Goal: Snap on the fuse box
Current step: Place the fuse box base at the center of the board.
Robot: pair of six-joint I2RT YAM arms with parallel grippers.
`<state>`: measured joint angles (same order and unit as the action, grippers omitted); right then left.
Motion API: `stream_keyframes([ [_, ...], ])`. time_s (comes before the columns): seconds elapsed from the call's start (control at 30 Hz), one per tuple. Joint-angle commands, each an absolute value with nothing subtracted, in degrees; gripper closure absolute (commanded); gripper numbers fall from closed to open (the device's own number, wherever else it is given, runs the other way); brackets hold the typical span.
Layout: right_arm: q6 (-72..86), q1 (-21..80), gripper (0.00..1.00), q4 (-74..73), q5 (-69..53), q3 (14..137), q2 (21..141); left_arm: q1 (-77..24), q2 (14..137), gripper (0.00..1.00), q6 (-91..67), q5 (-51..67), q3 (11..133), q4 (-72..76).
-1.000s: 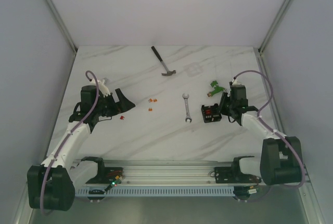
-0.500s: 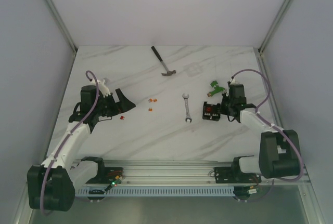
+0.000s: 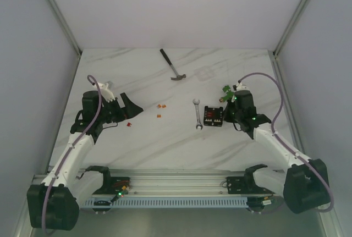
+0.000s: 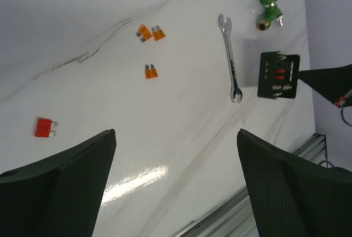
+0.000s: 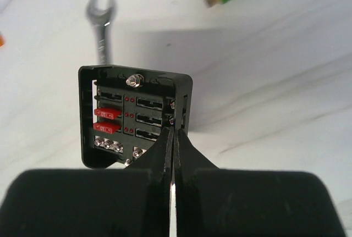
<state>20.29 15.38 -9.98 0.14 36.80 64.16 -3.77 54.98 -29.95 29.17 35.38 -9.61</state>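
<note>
Right claw (image 5: 173, 133), clenched on the right edge of the fuse box (image 5: 135, 102), should keep it level and press squarely; left claw (image 4: 176, 135) hangs released above the desk (image 4: 181, 99).

That was a robotics lab bench, no question: a marble-patterned tabletop (image 3: 165, 143) boxed in by plain white panels (image 3: 176, 6) on aluminium posts (image 3: 58, 11), a mounting rail (image 3: 176, 182) along the near edge, a hammer (image 3: 172, 65) and wrench (image 3: 197, 115) laid out.
</note>
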Motion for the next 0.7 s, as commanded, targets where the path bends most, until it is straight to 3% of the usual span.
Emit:
stream_keyframes([
  [0.0,26.9,22.3,1.0,-10.2,0.2,37.7,63.4,-4.1,53.1,0.0,-31.1,30.9,34.7,-7.6],
  [0.27,30.6,39.0,1.0,-3.1,2.9,40.2,73.6,-5.0,52.8,0.0,-32.4,31.3,34.1,-6.1],
  [0.5,31.7,44.4,1.0,-1.2,5.5,42.8,81.2,-8.3,52.7,0.0,-32.9,29.5,33.8,-5.8],
  [0.67,30.6,44.5,0.83,-1.3,5.6,41.8,79.5,-14.6,53.3,0.0,-33.6,23.2,33.3,-5.2],
])
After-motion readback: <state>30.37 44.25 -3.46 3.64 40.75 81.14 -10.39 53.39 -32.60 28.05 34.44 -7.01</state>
